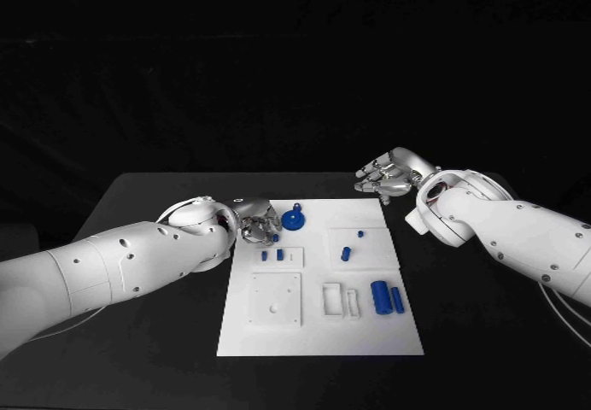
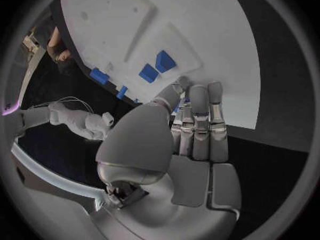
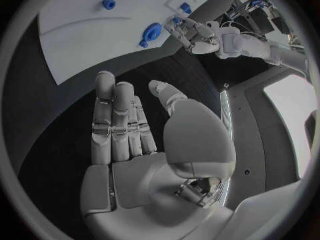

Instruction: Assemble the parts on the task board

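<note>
On the tabletop (image 1: 148, 196) lies the board (image 1: 370, 337), with blue parts (image 1: 382, 297) on it. At its far left corner the left hand (image 1: 258, 224) hovers, released. Beyond its far right corner the right hand (image 1: 392, 175) is released, holding nothing.

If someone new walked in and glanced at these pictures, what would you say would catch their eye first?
Probably the white task board in the middle of the black table, dotted with small blue parts such as the round blue piece near its far edge. Next, the left hand at the board's far left corner, close to that piece, and the right hand, empty and with its fingers straight, beyond the far right corner.
</note>
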